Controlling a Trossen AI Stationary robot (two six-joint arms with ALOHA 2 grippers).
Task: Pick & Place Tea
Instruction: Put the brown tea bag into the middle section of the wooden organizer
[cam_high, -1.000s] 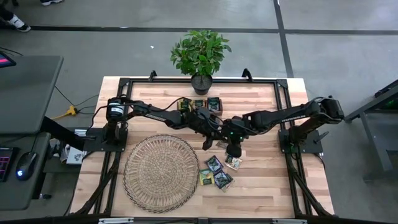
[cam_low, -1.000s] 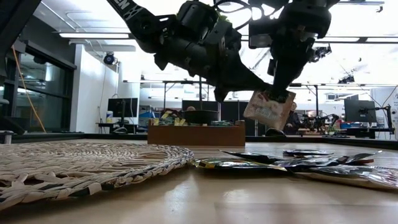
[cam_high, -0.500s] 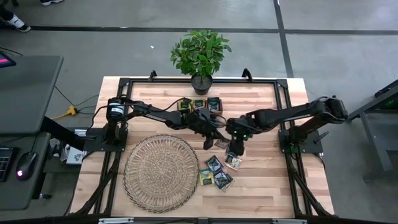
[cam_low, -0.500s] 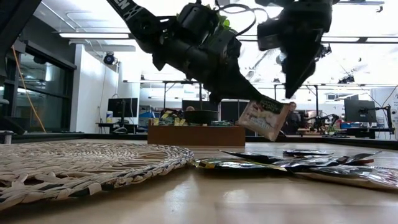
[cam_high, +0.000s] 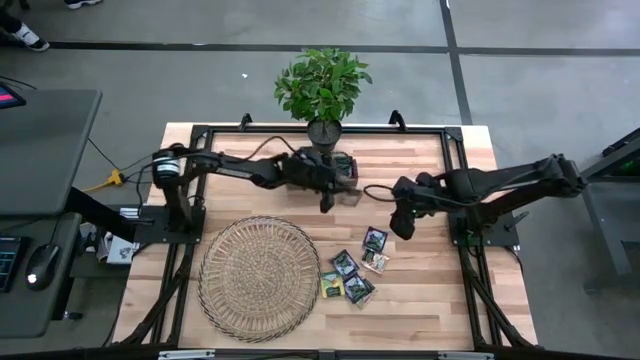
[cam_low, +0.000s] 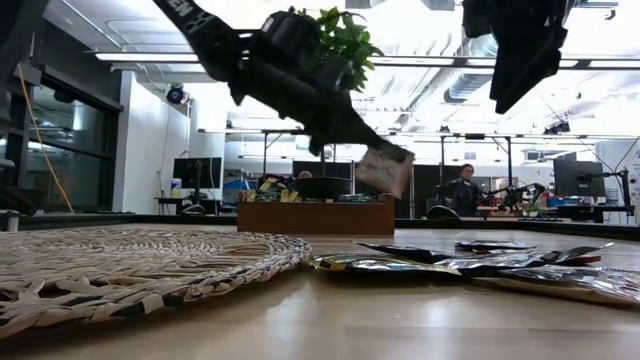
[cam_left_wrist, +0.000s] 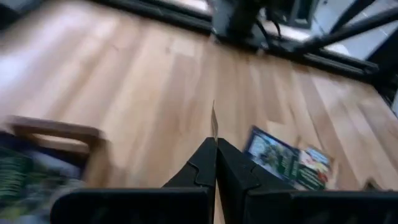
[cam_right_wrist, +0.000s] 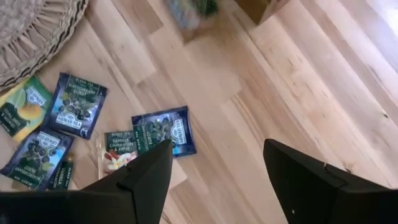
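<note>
My left gripper (cam_high: 338, 196) hangs over the table's far middle, just near of the wooden tray (cam_high: 325, 167), shut on a pale tea sachet (cam_low: 385, 172). My right gripper (cam_high: 405, 222) stands open and higher, right of centre, with nothing between its fingers (cam_right_wrist: 149, 174). Several more tea sachets lie flat on the wood below it: a dark one (cam_high: 375, 238) and a cluster of dark, pale and yellow-green ones (cam_high: 350, 275). They show again in the right wrist view (cam_right_wrist: 163, 132). The round wicker mat (cam_high: 260, 277) lies at the near left. My left gripper pinches the pale sachet by one edge (cam_left_wrist: 213, 124) between its two fingertips; in the wrist view the sachet stands edge-on between them. The fingers slant down from the table's left. The sachet sticks out tilted beyond the tips, lifted clear of the table.
The wooden tray holds several sachets on end. A potted plant (cam_high: 322, 85) stands behind it at the far edge. A black frame (cam_high: 455, 150) runs around the table top. Bare wood lies between the tray and the loose sachets.
My right gripper has opened, let go of the pale sachet, risen and drawn back toward the table's right edge. My left gripper, still shut on the sachet, has carried it up and toward the far edge and the wooden tray.
</note>
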